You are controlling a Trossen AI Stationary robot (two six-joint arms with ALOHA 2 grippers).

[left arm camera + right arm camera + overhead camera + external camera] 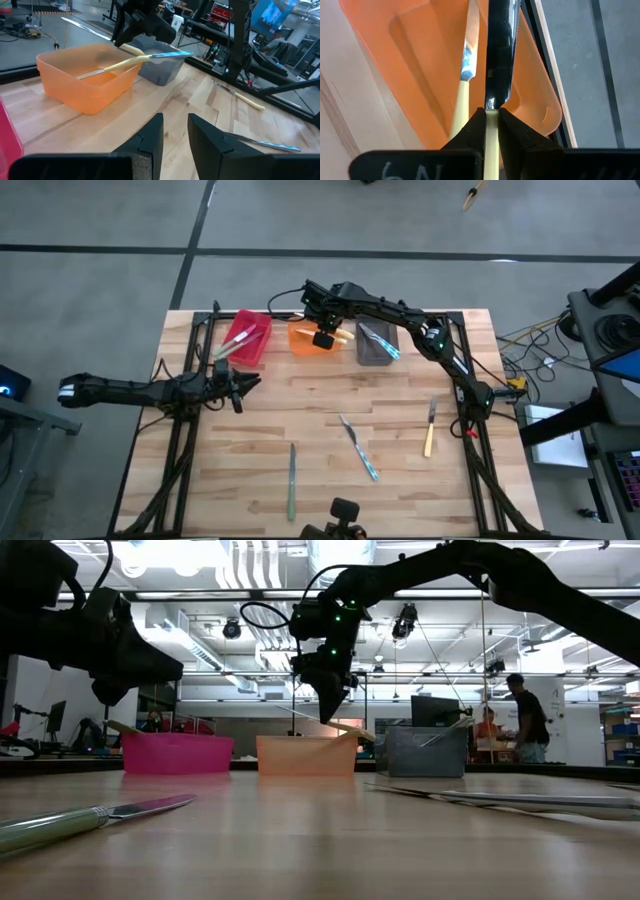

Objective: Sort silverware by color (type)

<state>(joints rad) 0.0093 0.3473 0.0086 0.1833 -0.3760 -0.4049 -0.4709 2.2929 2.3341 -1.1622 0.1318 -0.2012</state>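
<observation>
The worktop point(320, 395) is light wood made of joined strips, smooth with a soft shine. The orange bin point(420, 65) is smooth plastic that light glows through, and a yellow-handled knife point(465, 70) inside it has a shiny metal blade. The pink bin point(177, 753) and grey bin point(425, 751) look like smooth plastic too. The right tool point(491, 116) has dull black fingers. They are pinched on a pale yellow handle point(491, 145) that looks like smooth plastic. The green-handled knife point(95, 816) has a bright metal blade.
</observation>
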